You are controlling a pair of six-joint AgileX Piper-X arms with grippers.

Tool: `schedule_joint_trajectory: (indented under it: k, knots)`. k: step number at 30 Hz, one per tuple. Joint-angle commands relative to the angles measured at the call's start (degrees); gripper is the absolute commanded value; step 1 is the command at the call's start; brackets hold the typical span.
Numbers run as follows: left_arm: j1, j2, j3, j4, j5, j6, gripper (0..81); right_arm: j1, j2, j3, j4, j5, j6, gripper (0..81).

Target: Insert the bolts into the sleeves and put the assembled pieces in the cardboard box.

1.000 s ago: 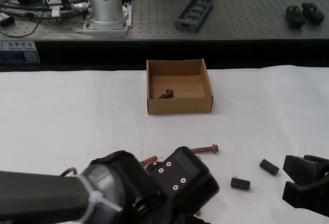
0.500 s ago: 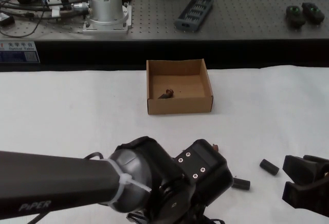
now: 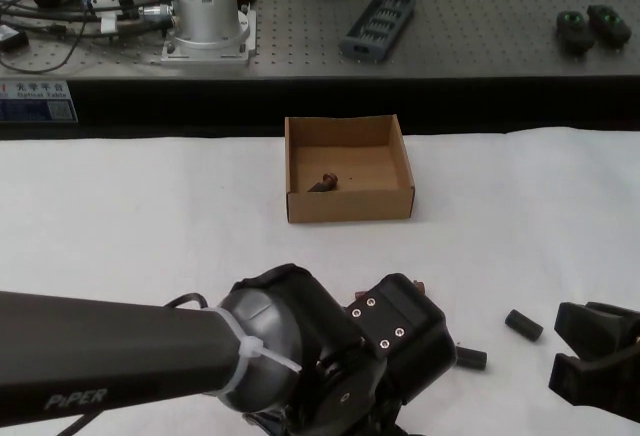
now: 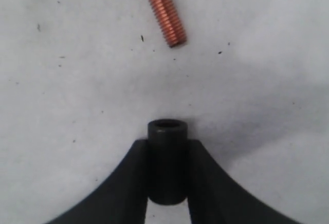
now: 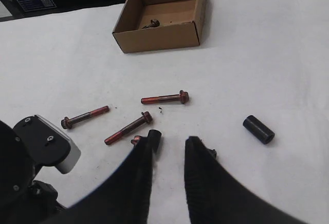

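Note:
In the left wrist view my left gripper [image 4: 167, 149] is shut on a black sleeve [image 4: 167, 130], held just above the white cloth. The threaded end of a copper bolt [image 4: 164, 13] lies a short way beyond it. In the high view the left arm [image 3: 330, 366] fills the near middle. My right gripper [image 5: 171, 143] stands open over the cloth, nothing between its fingers, and shows at the near right [image 3: 560, 349]. Three bolts [image 5: 165, 98] [image 5: 128, 128] [image 5: 85, 117] lie ahead of it, with a loose sleeve [image 5: 258, 129] beside them. The cardboard box [image 3: 348, 206] holds one assembled piece [image 3: 325, 182].
Two loose sleeves [image 3: 523, 325] [image 3: 470, 359] lie between the arms in the high view, the nearer one partly hidden by the left arm. Behind the cloth is a dark perforated bench with a metal post [image 3: 205, 6], a black rack [image 3: 378, 24] and cables.
The left arm has swung right and forward, covering the bolts that showed in the high view a second ago. The right gripper has not moved.

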Motion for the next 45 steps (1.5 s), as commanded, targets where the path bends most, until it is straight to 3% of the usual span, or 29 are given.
schedule_joint_trajectory:
  k: [1,10,16,24,34,45]
  knots:
    - [-0.1,0.8,-0.2,-1.3,-3.7,1.9,8.4,-0.1,-0.5,-0.2,0.0,-0.5,0.1,17.8]
    - [0.5,-5.4,-0.2,-6.9,-12.5,5.0,8.3,-0.1,1.0,-0.2,-0.1,-5.1,0.1,17.8]
    - [4.1,-12.5,2.4,-7.4,-17.0,7.1,8.3,-1.9,6.8,-0.2,-2.6,-11.1,0.1,17.8]
    - [12.3,-29.8,15.4,-11.3,-15.9,8.0,8.3,-5.9,12.0,-0.2,-9.9,-13.9,-1.6,17.8]
    - [12.5,-52.9,28.0,-13.4,-12.8,6.4,8.3,-10.3,31.8,-5.0,-17.2,-21.8,-2.5,17.8]
    - [12.5,-65.6,28.6,-11.6,-12.8,6.4,8.3,-10.0,51.4,-23.7,-5.6,-22.8,-1.3,17.9]
